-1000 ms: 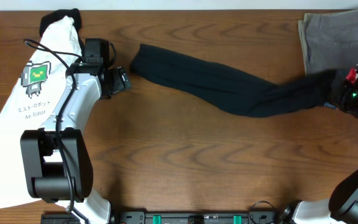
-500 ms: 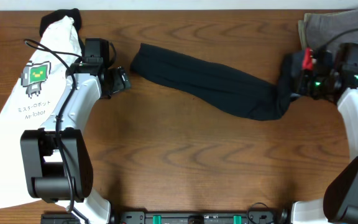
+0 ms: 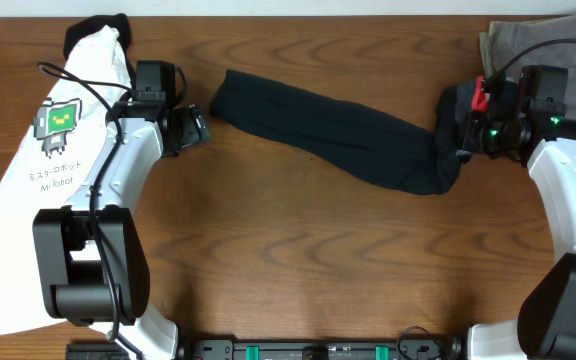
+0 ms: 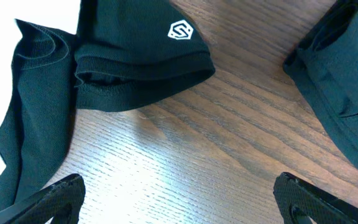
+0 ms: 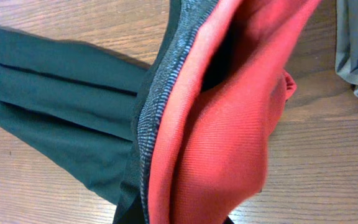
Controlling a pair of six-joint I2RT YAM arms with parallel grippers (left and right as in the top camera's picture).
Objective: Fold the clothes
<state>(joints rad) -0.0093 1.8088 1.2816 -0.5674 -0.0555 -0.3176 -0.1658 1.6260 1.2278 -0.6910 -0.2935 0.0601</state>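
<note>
The black trousers (image 3: 338,135) lie slantwise across the middle of the table in the overhead view, leg ends at the upper left. My right gripper (image 3: 471,128) is shut on their waistband and holds it lifted above the right end of the legs. In the right wrist view the coral red lining (image 5: 229,124) and grey edge (image 5: 160,93) of the waistband fill the middle of the frame and hide my fingertips. My left gripper (image 3: 196,128) hovers open over bare wood beside the leg ends, its fingertips (image 4: 55,196) wide apart with nothing between them.
A white T-shirt (image 3: 38,200) with a green robot print covers the left side under the left arm. Folded grey-olive trousers (image 3: 528,60) lie at the back right corner. A black cloth with a small white logo (image 4: 142,56) lies ahead of the left gripper.
My right gripper has carried the waistband leftward and slightly back from the right table edge, doubling the trousers' right end over. The left arm has not moved.
</note>
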